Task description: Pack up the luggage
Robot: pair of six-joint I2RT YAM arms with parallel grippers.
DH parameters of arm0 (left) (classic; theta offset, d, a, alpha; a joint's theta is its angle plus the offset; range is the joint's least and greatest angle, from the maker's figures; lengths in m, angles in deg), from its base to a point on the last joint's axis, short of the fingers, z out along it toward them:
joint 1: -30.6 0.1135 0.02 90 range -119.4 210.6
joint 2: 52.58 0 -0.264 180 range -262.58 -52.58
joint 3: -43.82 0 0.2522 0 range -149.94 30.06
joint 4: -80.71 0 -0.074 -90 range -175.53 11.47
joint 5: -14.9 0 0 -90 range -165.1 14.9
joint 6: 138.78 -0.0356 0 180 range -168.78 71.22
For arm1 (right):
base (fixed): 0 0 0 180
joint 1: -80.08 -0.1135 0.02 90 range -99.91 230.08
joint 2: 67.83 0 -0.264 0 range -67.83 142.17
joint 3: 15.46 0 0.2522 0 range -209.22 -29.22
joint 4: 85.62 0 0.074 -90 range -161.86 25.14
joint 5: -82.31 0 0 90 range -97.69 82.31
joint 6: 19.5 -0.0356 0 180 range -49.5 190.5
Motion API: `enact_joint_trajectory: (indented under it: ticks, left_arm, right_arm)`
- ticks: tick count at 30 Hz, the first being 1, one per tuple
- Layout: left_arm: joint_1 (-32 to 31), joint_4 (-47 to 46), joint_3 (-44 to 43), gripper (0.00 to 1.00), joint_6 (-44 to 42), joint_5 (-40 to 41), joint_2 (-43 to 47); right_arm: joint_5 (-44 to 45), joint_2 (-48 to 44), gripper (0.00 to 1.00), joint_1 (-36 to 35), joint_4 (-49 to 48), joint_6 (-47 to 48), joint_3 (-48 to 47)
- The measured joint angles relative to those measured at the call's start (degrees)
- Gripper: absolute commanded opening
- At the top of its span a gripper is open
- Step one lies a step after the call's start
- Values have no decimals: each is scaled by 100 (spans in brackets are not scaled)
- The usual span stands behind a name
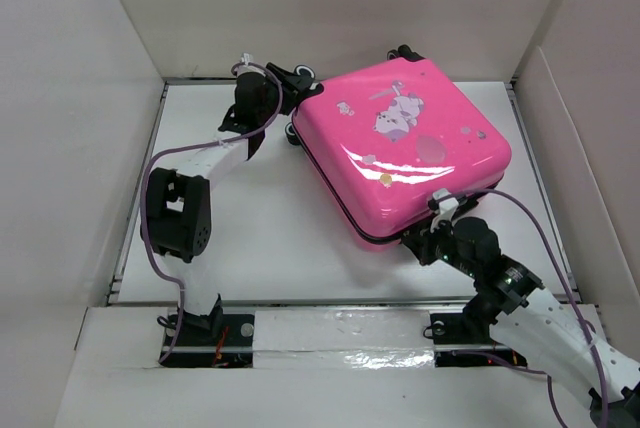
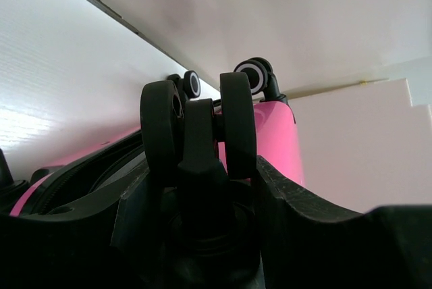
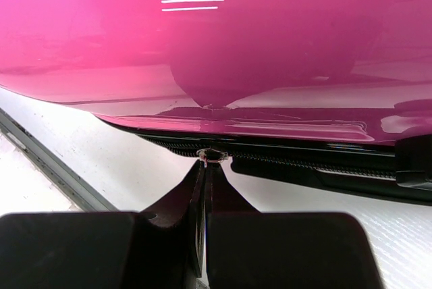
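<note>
- Luggage: closed, lying flat on the white table, right of centre in the top view.
- Left gripper: clamped about a black caster wheel at the case's upper-left corner.
- Right gripper: fingers pinched together on the zipper pull, lower edge.

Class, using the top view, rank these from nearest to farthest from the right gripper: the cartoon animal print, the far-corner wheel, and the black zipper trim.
From the right gripper:
1. Black zipper trim: on the near edge of the luggage, at the fingertips.
2. Cartoon animal print: mid-lid, toward the far side.
3. Far-corner wheel: at the luggage's back corner.
</note>
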Motion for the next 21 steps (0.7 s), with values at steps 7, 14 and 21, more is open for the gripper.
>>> enact_joint_trajectory:
  ticks: [7, 14, 21]
  left_arm:
    - [15, 11, -85, 0, 20, -33, -109]
    - [120, 37, -446, 0, 216, -264, -918]
    - [153, 17, -737, 36, 212, -400, -1137]
  right_arm:
    - [15, 111, 0, 0, -59, 0, -7]
    - [7, 122, 0, 0, -96, -4, -7]
    - [-44, 127, 0, -2, -103, -4, -7]
